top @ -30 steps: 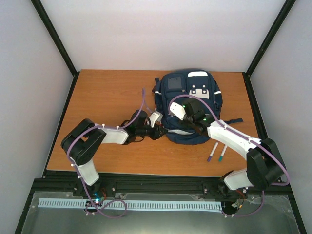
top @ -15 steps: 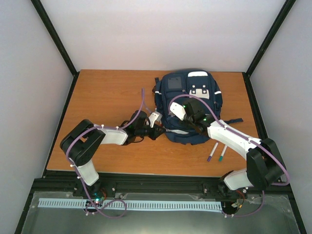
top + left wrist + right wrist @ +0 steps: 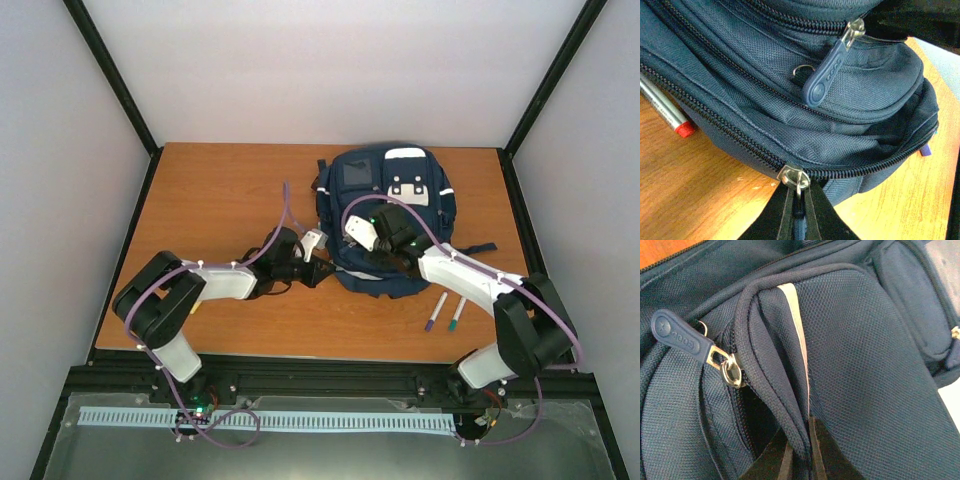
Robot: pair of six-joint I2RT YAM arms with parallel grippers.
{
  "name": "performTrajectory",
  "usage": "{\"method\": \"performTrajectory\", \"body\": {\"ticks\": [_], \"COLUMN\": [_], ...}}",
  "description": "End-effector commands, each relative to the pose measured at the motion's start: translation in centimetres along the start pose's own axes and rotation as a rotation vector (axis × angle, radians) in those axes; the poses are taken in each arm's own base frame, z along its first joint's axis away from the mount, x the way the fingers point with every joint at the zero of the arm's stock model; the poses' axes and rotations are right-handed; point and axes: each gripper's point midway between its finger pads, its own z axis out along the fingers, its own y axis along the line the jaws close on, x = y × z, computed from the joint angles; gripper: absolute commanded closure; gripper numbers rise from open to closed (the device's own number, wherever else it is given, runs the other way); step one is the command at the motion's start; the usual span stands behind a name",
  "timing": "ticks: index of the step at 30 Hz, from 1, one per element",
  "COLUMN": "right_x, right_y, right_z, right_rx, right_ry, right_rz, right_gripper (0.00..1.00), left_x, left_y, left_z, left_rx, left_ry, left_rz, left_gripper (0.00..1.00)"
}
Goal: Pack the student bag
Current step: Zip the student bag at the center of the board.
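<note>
The navy student bag [image 3: 390, 215] lies flat at the table's back centre. My left gripper [image 3: 318, 268] is at the bag's near-left corner; in the left wrist view it [image 3: 800, 212] is shut on the pull tab of a silver zipper slider [image 3: 796, 179] on the bag's lower zip. My right gripper [image 3: 385, 252] sits on the bag's front; in the right wrist view it [image 3: 802, 450] is shut on a folded fabric edge [image 3: 785, 405] of a pocket with a white stripe. A second blue zipper pull [image 3: 682, 336] hangs next to a dark pocket opening.
Two markers, purple [image 3: 436, 311] and teal [image 3: 456, 316], lie near the bag's right front corner. A red-capped marker [image 3: 665, 112] lies against the bag's left side. A dark strap [image 3: 480, 247] trails right. Black frame rails edge the table.
My left gripper has closed on the zipper pull. My right gripper has come down a little on the bag.
</note>
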Motion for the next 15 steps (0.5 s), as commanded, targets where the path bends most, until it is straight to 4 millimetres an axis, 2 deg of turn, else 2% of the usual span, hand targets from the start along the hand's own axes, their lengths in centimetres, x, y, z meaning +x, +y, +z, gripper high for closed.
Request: {"method": "performTrajectory", "body": {"ticks": [1,6,11,15], "right_x": [0.6,0.6,0.8,0.8], "right_y": [-0.1,0.0,0.0,0.0], "right_z": [0.9,0.9,0.9,1.0], "right_rx": [-0.006,-0.01,-0.007,-0.007], "right_ry": [0.026,0.028,0.033,0.037], "right_rz": [0.023,0.029,0.029,0.028], "right_gripper": [0.94,0.94,0.94,0.94], "left_x": [1.2,2.4,2.9,3.2], "left_y": [-0.6,-0.7,-0.8,-0.8], "left_z": [-0.5,0.9,1.7,1.8], "left_rx": [0.017,0.071,0.119,0.125], "left_ry": [0.063,0.125,0.119,0.121], "left_rz": [-0.044,-0.098,-0.086,-0.08], "left_gripper": [0.99,0.99,0.87,0.84]}}
